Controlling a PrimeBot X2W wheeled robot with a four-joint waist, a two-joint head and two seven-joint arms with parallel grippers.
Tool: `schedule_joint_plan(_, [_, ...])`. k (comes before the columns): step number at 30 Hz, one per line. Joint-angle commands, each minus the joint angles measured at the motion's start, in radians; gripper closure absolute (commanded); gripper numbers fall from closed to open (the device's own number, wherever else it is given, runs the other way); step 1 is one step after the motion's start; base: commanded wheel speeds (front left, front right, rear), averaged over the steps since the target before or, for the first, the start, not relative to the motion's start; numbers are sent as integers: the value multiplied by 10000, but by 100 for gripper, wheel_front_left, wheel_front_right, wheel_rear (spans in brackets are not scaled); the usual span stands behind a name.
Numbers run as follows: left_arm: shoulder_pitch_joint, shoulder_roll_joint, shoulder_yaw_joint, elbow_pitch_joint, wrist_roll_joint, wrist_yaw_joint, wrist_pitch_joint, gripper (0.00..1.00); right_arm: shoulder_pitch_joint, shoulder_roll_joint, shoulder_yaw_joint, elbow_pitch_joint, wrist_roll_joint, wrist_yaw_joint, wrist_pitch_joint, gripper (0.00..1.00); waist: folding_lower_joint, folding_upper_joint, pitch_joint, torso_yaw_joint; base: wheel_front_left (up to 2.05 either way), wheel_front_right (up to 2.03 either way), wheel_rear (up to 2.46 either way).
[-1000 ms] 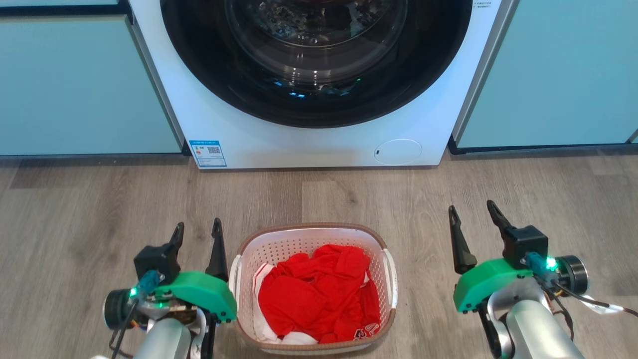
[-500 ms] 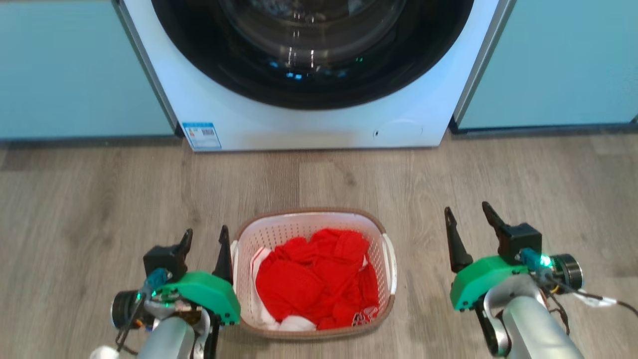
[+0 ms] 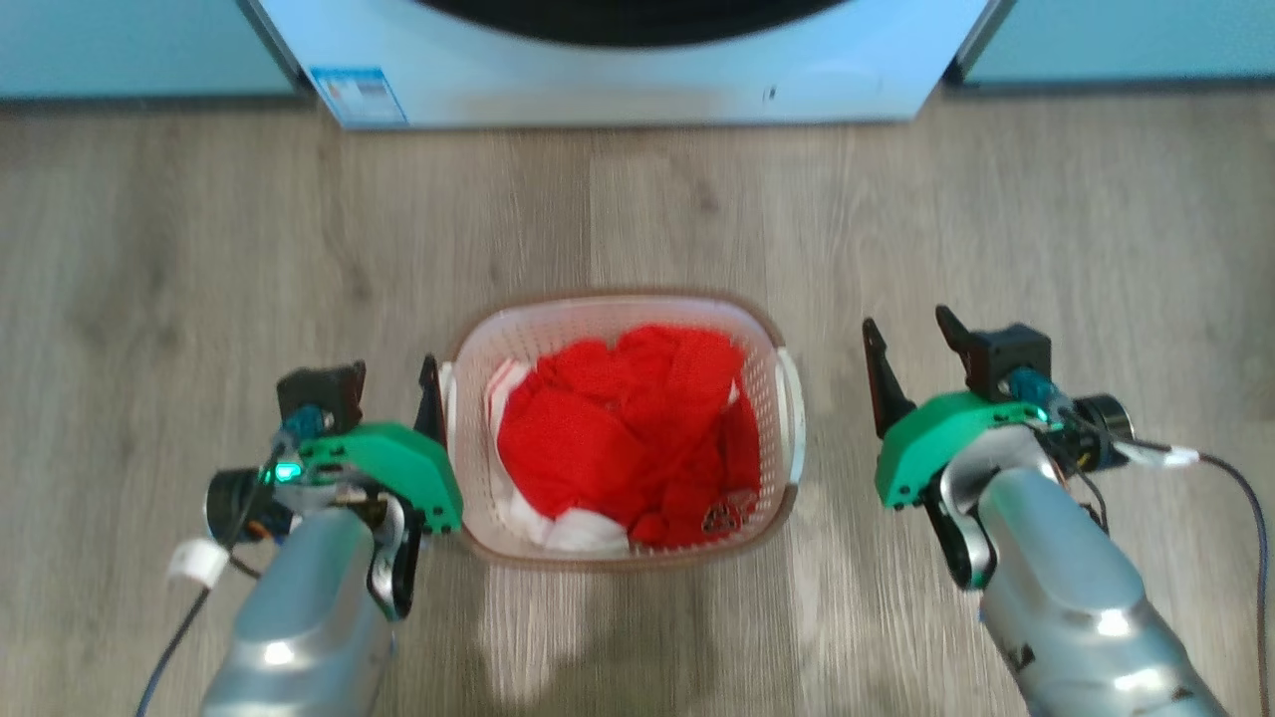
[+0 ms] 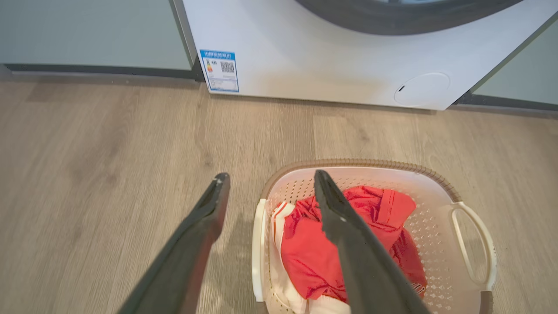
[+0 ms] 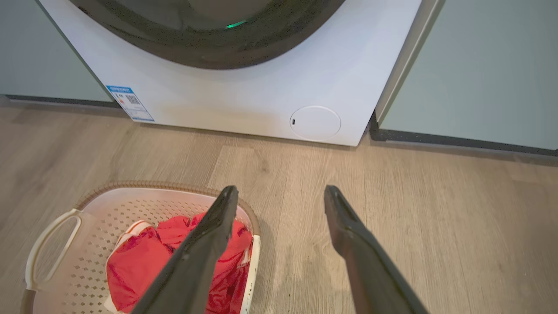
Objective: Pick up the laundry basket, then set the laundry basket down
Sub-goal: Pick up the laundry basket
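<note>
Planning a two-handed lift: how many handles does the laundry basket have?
2: the laundry basket's left handle, beside the left gripper, and its right handle, apart from the right gripper.

This is the laundry corner of a home. Straight ahead of the right fingers [image 5: 192,261] stands a white front-loading washing machine [image 5: 244,104]. Its dark round door [image 5: 205,43] sits above a small round service flap [image 5: 315,123], and a blue-and-white energy label [image 5: 130,103] is stuck at its lower corner. Plain pale blue-green cabinet fronts [image 5: 479,65] flank it on both sides, like fitted household units. The floor [image 5: 436,218] is grey-brown wood-look plank. Between the left fingers [image 4: 187,253] and the right fingers sits a laundry basket [image 3: 598,321] holding crumpled red and white clothes [image 3: 598,438].
</note>
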Motion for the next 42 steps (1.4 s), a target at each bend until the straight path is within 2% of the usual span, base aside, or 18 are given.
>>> schedule_joint_plan(1, [-271,120,263,4,80,-47,-53,0,-195,30,293,-18,58,71,-55,0,-2,0,926,-28,0,0,0])
schedule_joint_plan(9, [-1871,123,101,2088,406,-313,-53,0,-1696,113,933,1555,1071,71,218,0,-2,0,2549,-121,0,0,0])
schedule_joint_plan(13, [-2682,122,63,3379,338,-591,-46,0,-2283,139,1402,2190,1442,71,505,0,-2,0,3276,-158,0,0,0])
schedule_joint_plan(17, [-3309,127,-76,4103,352,-823,88,0,-2672,158,1775,2631,1968,71,682,0,-2,0,3709,-186,0,0,0])
schedule_joint_plan(27, [-4014,268,-343,4501,383,-988,880,0,-3164,141,3453,2520,3600,71,1183,0,-2,0,4472,-207,0,0,0])
schedule_joint_plan(42, [-4738,403,-834,4557,560,-931,1703,0,-4417,120,4879,3385,4506,71,1828,0,-2,0,5503,-97,0,0,0])
